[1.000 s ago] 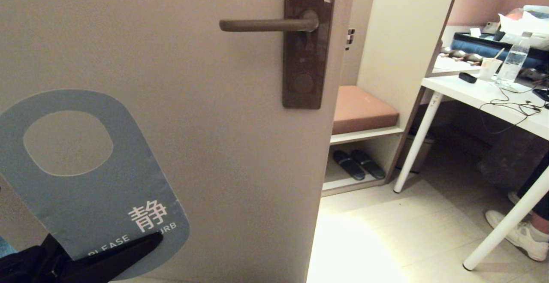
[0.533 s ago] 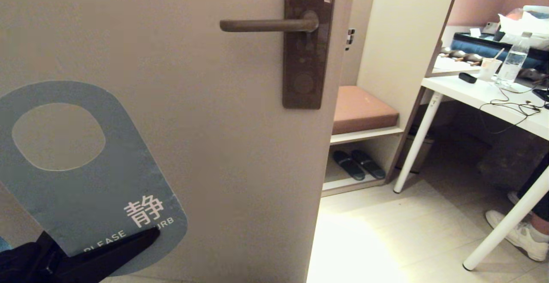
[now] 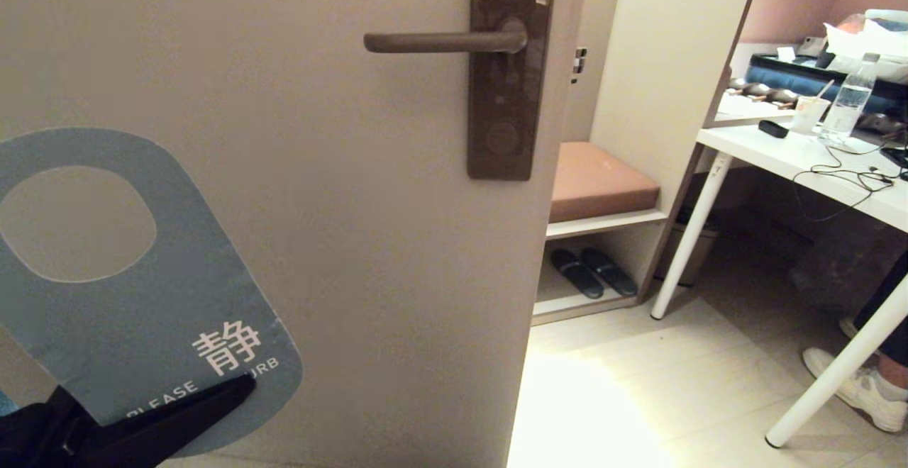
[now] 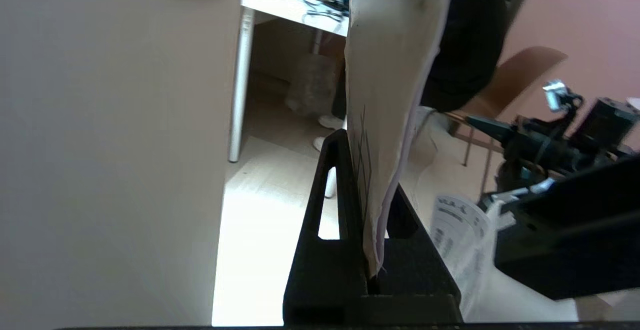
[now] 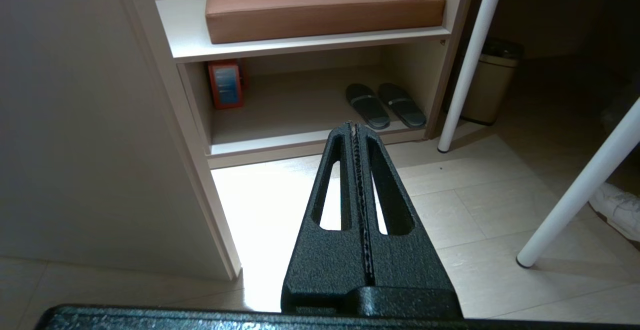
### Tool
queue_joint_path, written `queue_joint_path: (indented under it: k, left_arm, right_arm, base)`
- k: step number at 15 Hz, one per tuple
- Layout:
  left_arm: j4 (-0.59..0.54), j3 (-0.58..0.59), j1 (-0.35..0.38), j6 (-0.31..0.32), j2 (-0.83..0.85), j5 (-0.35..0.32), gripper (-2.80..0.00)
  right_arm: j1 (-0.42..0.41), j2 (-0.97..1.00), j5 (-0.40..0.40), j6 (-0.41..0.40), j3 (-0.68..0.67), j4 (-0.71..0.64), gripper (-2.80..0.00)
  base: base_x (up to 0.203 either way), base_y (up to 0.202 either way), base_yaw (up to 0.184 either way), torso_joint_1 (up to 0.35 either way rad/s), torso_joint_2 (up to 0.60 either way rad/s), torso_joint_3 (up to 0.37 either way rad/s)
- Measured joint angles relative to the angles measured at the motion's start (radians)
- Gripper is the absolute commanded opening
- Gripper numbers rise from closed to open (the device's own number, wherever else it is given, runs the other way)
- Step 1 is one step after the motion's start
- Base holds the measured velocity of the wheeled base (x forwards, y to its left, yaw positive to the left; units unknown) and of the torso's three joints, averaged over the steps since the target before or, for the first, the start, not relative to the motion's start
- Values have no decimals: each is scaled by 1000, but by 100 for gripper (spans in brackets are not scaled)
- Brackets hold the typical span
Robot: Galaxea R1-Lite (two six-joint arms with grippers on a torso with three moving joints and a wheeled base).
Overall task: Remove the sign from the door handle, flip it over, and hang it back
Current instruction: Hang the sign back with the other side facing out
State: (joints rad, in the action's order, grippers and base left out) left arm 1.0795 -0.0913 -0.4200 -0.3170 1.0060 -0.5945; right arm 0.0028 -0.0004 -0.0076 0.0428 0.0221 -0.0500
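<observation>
Door handle sticks out bare at 12 o'clock; sign fills 8 o'clock, desk crowds 3.

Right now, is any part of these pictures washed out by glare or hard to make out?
Head view: the floor beside the door is blown out white. Right wrist view: the same glare behind the shut right hand. Left wrist view: the sign, gripped by the left hand, looks soft.

Sign low left of door handle — well apart.
</observation>
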Motion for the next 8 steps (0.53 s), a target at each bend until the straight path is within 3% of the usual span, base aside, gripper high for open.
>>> queue_joint_path:
  k: [5, 8]
  left_arm:
    - [-4, -77, 13, 1, 17, 99, -280]
    - [-3, -110, 55, 13, 47, 114, -280]
  right_arm:
    - [-1, -1, 0, 0, -1, 1, -280]
    - [-1, -1, 0, 0, -9, 34, -280]
  base:
    - [0, 0, 0, 0, 0, 0]
    - [0, 0, 0, 0, 0, 0]
